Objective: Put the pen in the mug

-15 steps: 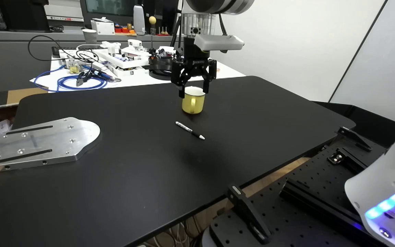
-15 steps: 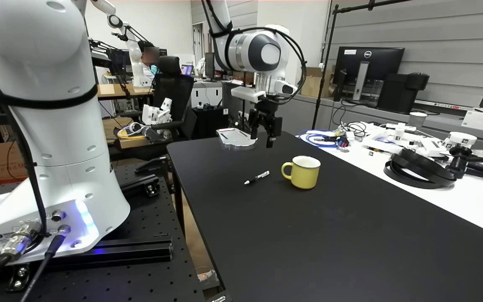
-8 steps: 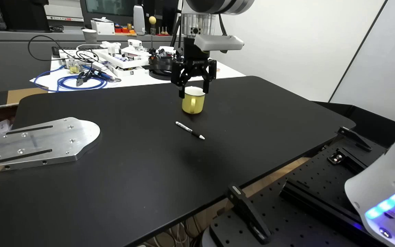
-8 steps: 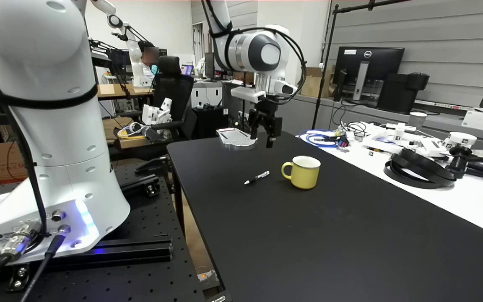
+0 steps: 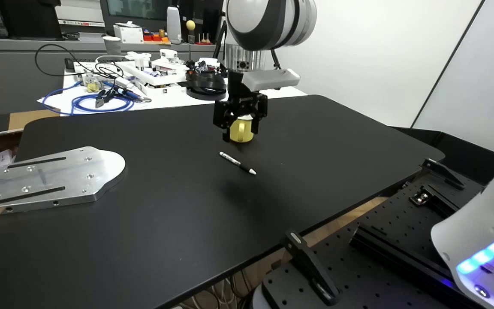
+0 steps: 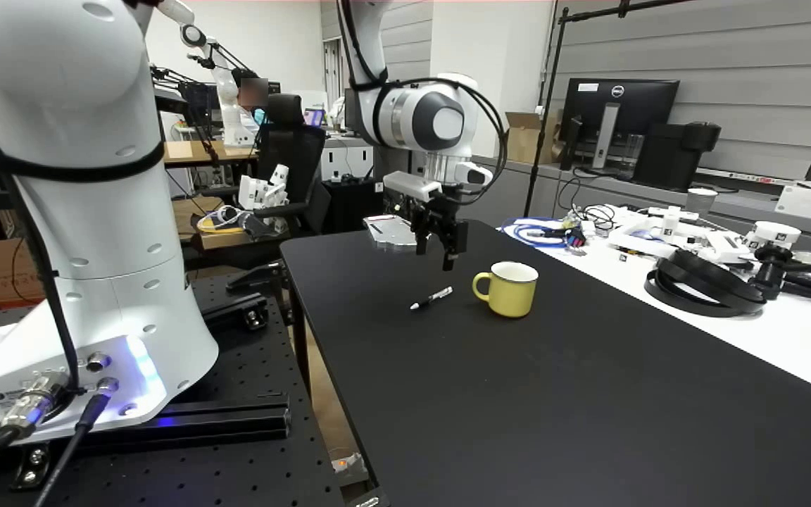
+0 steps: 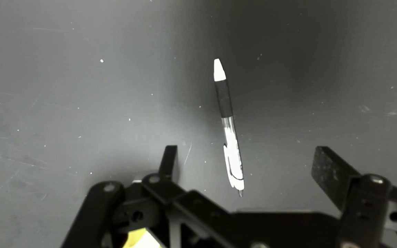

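The pen (image 5: 237,163) lies flat on the black table, white with a dark grip and whitish tip; it also shows in an exterior view (image 6: 431,298) and the wrist view (image 7: 223,98). The yellow mug (image 6: 512,292) stands upright beside it, its handle toward the pen. In an exterior view the mug (image 5: 241,134) is partly behind the gripper; in the wrist view a bit of the mug (image 7: 135,237) shows through the finger linkage. My gripper (image 6: 435,256) is open and empty, above the table. In the wrist view the pen's clip end lies between the spread fingers (image 7: 334,177), below them.
A silver metal plate (image 5: 58,176) lies at one table edge. A white table (image 6: 786,359) beyond the black table (image 5: 144,244) holds cables, white parts and a black round object (image 6: 705,285). Black clamps (image 5: 311,268) stand at the robot-side edge.
My gripper has moved down toward the table during the last half second, staying open. The pen and the mug have not moved.
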`<action>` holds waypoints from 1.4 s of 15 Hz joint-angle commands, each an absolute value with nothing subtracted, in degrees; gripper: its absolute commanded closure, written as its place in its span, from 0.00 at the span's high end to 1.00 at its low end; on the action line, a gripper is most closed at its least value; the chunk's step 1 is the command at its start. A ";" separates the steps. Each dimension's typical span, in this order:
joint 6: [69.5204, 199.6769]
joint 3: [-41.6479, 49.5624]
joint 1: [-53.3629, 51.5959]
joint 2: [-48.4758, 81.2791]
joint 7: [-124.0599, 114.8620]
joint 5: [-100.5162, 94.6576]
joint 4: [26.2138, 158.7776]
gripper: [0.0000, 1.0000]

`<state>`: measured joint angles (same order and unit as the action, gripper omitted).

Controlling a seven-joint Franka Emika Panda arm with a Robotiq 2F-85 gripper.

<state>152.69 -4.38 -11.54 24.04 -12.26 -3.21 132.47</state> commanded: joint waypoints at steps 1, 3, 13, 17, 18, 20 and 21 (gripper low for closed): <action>157.33 -2.55 -13.07 26.69 -13.00 -4.93 133.05 1.00; 160.13 -1.97 -13.58 28.18 -12.86 -4.64 133.31 1.00; 169.63 0.57 -16.36 32.83 -12.17 -3.79 133.82 1.00; 171.90 1.39 -17.44 34.17 -11.79 -3.38 133.94 1.00; 172.38 1.53 -17.59 34.52 -11.70 -3.26 133.93 1.00; 172.95 1.73 -17.81 35.22 -11.52 -3.04 133.83 1.00; 173.22 1.77 -17.82 35.51 -11.67 -2.79 133.82 0.75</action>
